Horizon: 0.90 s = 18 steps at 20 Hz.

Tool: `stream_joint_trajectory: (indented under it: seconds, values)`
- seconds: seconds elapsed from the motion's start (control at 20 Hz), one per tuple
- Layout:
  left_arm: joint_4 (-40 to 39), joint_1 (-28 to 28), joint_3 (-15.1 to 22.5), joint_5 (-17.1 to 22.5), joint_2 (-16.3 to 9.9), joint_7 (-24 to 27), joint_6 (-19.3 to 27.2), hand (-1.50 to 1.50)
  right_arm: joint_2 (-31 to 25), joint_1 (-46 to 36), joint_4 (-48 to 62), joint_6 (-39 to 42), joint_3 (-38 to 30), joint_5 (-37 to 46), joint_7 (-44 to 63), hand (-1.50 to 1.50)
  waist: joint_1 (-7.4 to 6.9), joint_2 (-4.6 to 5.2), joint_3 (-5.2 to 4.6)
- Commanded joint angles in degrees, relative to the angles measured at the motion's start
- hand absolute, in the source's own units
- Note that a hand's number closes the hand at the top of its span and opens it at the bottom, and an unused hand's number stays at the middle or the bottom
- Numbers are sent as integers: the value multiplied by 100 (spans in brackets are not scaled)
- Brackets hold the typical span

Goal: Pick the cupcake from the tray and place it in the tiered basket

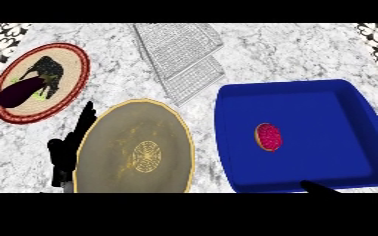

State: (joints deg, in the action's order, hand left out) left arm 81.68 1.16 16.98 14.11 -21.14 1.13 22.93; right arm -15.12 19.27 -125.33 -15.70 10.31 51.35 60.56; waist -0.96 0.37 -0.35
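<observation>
In the head view, the cupcake point(269, 137) sits in the middle of the blue tray point(347, 130) at the right. Your right hand point(319, 187) only peeks in at the bottom edge, so you cannot tell how its fingers are. Bring it up over the tray wall and come down on the cupcake. The tiered basket point(181, 55) waits at the top middle. Your left hand point(70, 145) rests at the lower left, fingers straight and apart, beside the gold plate point(135, 147). An eggplant point(22, 91) lies on the red plate point(74, 60) at the upper left.
</observation>
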Motion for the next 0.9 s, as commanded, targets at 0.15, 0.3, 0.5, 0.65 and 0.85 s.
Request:
stream_joint_trajectory:
  seconds: [0.15,0.3,0.5,0.65,0.85]
  values:
    - [-82,27,175,-34,171,-144,-70,0,711,-1112,-145,1521,819,1683,2008,-150,-93,-1,-4]
    - [-286,80,222,-104,312,66,-67,0,979,-1463,296,2047,708,1900,2093,-150,-57,8,-1]
    - [-370,88,247,-177,394,60,3,0,1487,-1676,1019,2395,748,2121,2227,-150,-68,28,1]
    - [-131,180,244,-204,266,-88,-22,0,1499,-1886,1306,2574,694,1946,2407,-150,-70,2,19]
    - [-208,-78,164,-252,345,-173,42,0,1506,-2347,1554,2659,575,1659,2464,-150,7,-5,24]
